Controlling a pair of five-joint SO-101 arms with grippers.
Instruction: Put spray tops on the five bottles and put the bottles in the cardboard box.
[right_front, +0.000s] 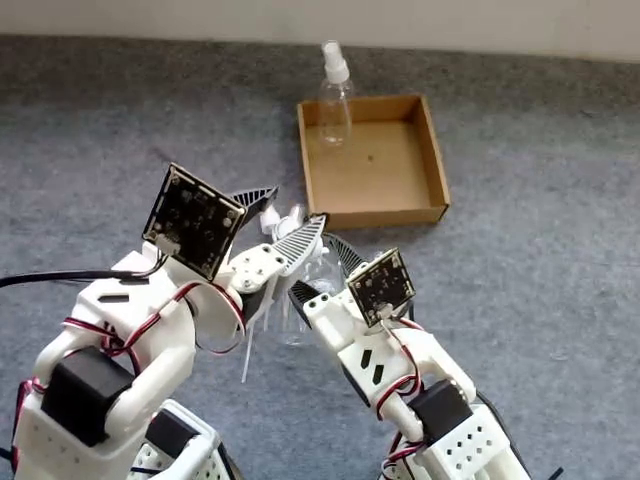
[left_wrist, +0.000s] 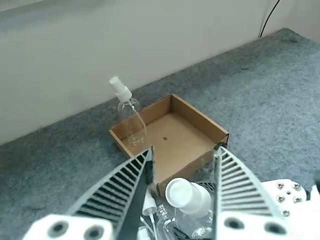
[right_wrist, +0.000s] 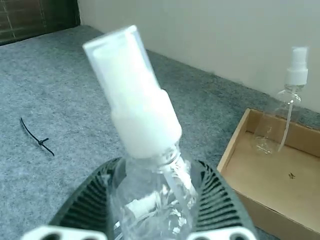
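My right gripper (right_wrist: 157, 170) is shut on a clear bottle (right_wrist: 150, 200) that carries a white spray top (right_wrist: 135, 95). In the high view this bottle (right_front: 300, 300) sits between the two arms, just in front of the cardboard box (right_front: 380, 165). My left gripper (left_wrist: 185, 150) is open, with its fingers on either side of that spray top (left_wrist: 187, 195) and a small gap on each side. A second clear bottle with a spray top (right_front: 335, 95) stands upright in the box's far left corner; the left wrist view has this bottle (left_wrist: 131, 117) beyond the gripper.
Grey carpet covers the table around the box (left_wrist: 180, 135). A black cable tie (right_wrist: 35, 137) lies on the carpet away from the box. A pale wall runs along the far edge behind the box (right_wrist: 280, 180).
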